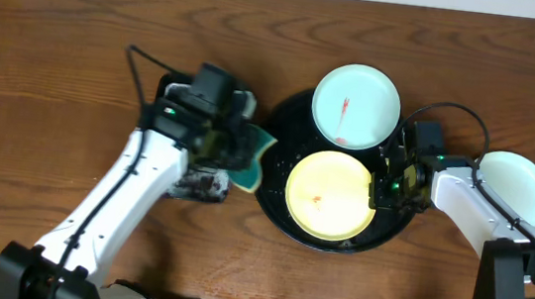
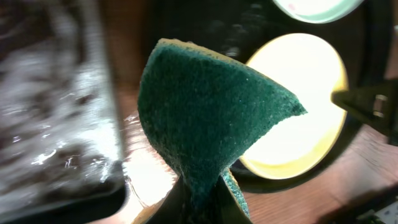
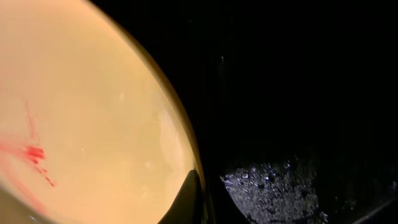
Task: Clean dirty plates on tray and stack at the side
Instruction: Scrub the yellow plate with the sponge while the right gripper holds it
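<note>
The round black tray (image 1: 278,192) holds a pale yellow plate (image 1: 330,196) with a faint red smear and a mint-blue plate (image 1: 355,106) with a red smear. A second mint-blue plate (image 1: 514,187) lies on the table to the right. My left gripper (image 1: 244,149) is shut on a green sponge (image 1: 256,160) just left of the tray; the left wrist view shows the sponge (image 2: 211,118) pinched in the jaws (image 2: 205,200), with the yellow plate (image 2: 305,106) beyond. My right gripper (image 1: 381,188) pinches the yellow plate's right rim; its finger (image 3: 189,199) lies on the plate (image 3: 93,112).
The small rectangular black sponge tray (image 1: 199,184) sits wet and foamy under my left arm; it also shows in the left wrist view (image 2: 56,124). The table's far edge runs along the top. Black cables loop beside both wrists.
</note>
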